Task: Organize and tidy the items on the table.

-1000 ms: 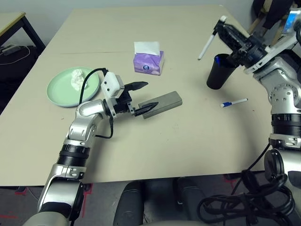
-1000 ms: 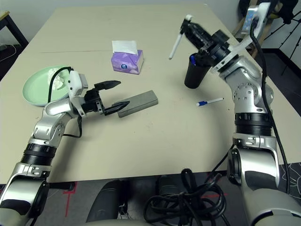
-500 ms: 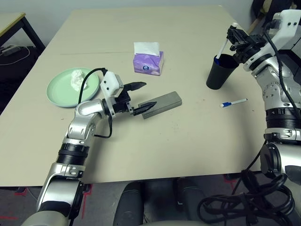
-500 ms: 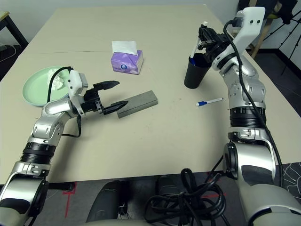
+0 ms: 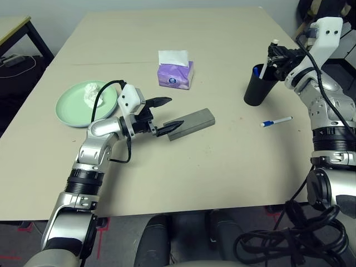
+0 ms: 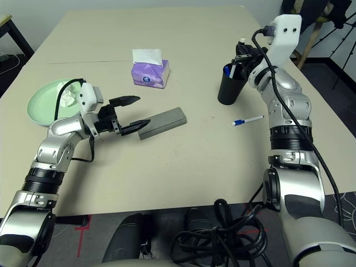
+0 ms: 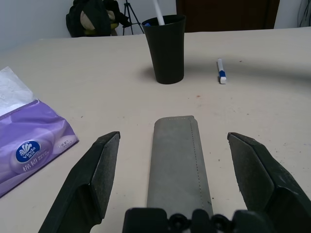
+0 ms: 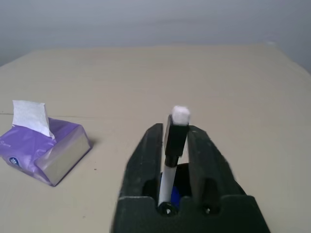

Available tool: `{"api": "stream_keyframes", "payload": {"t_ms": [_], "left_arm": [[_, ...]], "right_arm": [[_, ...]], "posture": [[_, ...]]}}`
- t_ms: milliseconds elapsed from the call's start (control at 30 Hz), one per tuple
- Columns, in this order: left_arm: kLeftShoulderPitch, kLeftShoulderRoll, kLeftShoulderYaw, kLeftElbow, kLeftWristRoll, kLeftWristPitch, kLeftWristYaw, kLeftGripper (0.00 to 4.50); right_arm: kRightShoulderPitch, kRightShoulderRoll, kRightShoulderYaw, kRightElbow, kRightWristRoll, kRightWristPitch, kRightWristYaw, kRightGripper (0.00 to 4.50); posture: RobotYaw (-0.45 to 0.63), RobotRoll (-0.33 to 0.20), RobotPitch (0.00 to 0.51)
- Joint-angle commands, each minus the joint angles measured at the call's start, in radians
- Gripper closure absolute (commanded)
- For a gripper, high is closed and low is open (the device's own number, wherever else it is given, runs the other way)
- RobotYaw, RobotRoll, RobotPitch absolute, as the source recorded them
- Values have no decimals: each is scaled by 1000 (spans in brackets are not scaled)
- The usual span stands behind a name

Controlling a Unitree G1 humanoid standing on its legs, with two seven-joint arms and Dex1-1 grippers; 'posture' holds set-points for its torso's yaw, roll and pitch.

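Left eye view, table (image 5: 222,183): beige top, things spread well apart, so each arm has room to work alone.
Green plate (image 5: 72,108): at the left side, with the tissue wad (image 5: 90,92) lying on it; I'd leave it be.
Glasses case (image 5: 194,121): flat near the middle, its near end below and ahead of the two fingers of the left gripper (image 5: 175,112).
Left gripper: spread wide in the air, higher than the case, touching nothing and holding nothing. It would want to go forward and down to the case before it closes.
Tissue box (image 5: 176,75): just beyond the case, clear of both arms.
Black cup (image 5: 258,92): upright at the right side, directly under the right gripper (image 8: 175,128).
Right gripper: the white pen (image 8: 176,141) stands upright inside it, lower end down in the cup. It is still gripped.
Doing it well: let go only with the pen tip well inside the rim, then lift straight up so nothing drags the pen out or tips the cup.
Loose pen (image 5: 276,121): on the table near the cup, probably next to go in.
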Motion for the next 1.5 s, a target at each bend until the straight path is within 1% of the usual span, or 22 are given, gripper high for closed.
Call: {"api": "stream_keyframes", "payload": {"t_ms": [33, 133, 200, 333, 433, 467, 533, 600, 733, 867, 967, 1067, 1267, 1500], "left_arm": [[-3, 10, 0, 0, 7, 9, -9, 0], [-3, 11, 0, -2, 7, 9, -8, 0], [-4, 10, 0, -3, 8, 8, -6, 0], [-2, 8, 0, -9, 8, 8, -2, 0], [4, 6, 0, -14, 7, 9, 0, 0], [6, 5, 0, -15, 7, 9, 0, 0], [9, 3, -2, -16, 6, 9, 1, 0], [15, 2, -6, -19, 8, 8, -1, 0], [22, 6, -6, -33, 6, 14, -2, 0], [33, 8, -5, -53, 2, 23, -2, 0], [47, 5, -5, -76, -9, 38, -6, 0], [64, 3, -7, -101, -12, 49, -4, 0], [96, 1, -4, -159, -18, 80, 11, 0], [146, 9, 2, -227, -23, 112, 36, 0]], "right_arm": [[1, -5, 2, -22, -11, 18, 0, 2024], [-1, -6, 4, -17, -7, 13, 17, 889], [-3, 0, -5, -14, 20, -14, 68, 85], [24, -11, 5, -18, 77, -55, 268, 34], [69, -55, 33, -40, 156, -28, 541, 34], [78, -72, 43, -41, 172, -8, 609, 34], [77, -125, 95, 19, 150, 14, 745, 34], [57, -184, 180, 115, 66, -40, 872, 34], [-16, -266, 355, 275, -130, -266, 1063, 34], [-111, -302, 494, 452, -322, -538, 1165, 34], [-197, -323, 627, 596, -520, -764, 1146, 34], [-267, -313, 680, 701, -618, -885, 1109, 34], [-355, -290, 761, 815, -783, -1005, 1046, 34], [-397, -287, 778, 864, -868, -1062, 1009, 34]], "posture": [[30, 0, 74], [30, 0, 74], [34, 0, 75], [37, 0, 79], [41, 0, 86], [41, 0, 86], [38, 0, 92], [47, 0, 97], [58, 0, 106], [69, 0, 118], [75, 0, 127], [85, 0, 132], [113, 0, 158], [132, 0, 181]]}}
